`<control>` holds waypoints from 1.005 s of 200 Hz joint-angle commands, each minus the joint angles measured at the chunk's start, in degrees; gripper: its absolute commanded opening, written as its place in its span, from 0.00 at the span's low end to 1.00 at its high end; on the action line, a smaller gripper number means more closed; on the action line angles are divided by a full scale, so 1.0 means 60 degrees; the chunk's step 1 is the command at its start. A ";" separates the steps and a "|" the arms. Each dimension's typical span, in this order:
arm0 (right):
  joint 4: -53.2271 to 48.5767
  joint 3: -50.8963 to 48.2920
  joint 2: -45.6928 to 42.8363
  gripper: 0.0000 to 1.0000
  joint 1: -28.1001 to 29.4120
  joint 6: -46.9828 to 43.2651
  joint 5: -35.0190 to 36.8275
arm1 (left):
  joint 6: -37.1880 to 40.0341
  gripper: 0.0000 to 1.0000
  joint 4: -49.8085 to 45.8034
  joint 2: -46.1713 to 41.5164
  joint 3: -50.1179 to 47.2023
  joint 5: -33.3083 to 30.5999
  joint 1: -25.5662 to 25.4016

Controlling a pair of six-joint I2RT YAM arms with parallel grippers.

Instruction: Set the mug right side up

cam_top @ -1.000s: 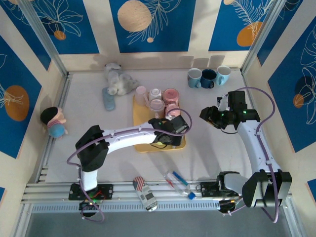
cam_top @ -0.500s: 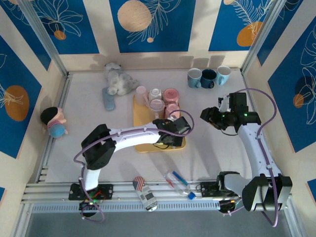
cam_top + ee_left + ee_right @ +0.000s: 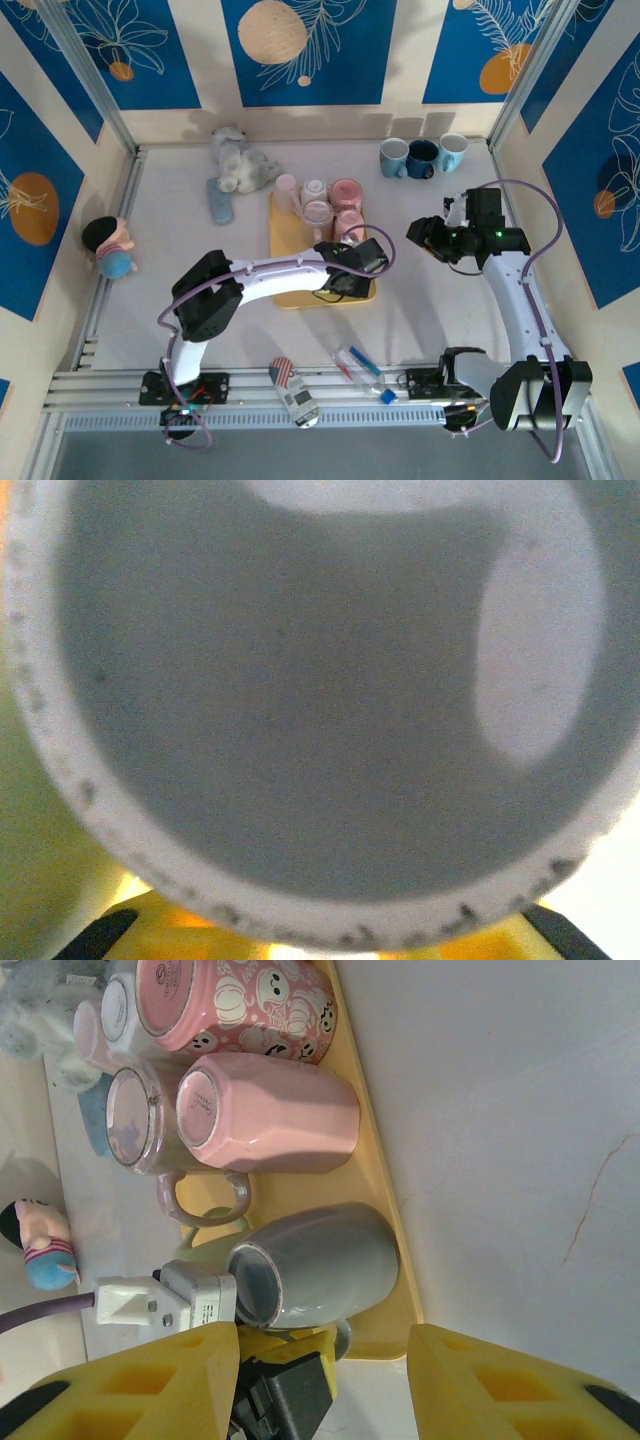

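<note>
Blue floral wall panels [image 3: 340, 70], white table [image 3: 420, 300]

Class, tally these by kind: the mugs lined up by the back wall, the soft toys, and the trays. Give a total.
Mugs by the back wall: 3
Soft toys: 2
Tray: 1
Total: 6

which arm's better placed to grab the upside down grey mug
Left. The left gripper is right at the grey mug on the yellow tray, its base close before the wrist camera. The right gripper hangs open, off to the tray's side.
</note>
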 commanded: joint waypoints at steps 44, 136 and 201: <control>-0.0203 0.0045 -0.0196 0.48 -0.0058 0.0037 -0.0309 | -0.0007 0.31 -0.0368 -0.0019 0.0231 -0.1041 0.0008; -0.0069 0.0083 -0.0050 0.48 -0.0197 0.0007 -0.0495 | 0.0388 0.13 -0.0238 0.0197 0.0256 -0.1639 -0.0035; -0.0008 0.0202 0.0053 0.48 -0.0234 -0.0015 -0.0527 | 0.1167 0.00 0.0018 -0.0380 -0.0035 -0.1913 -0.0254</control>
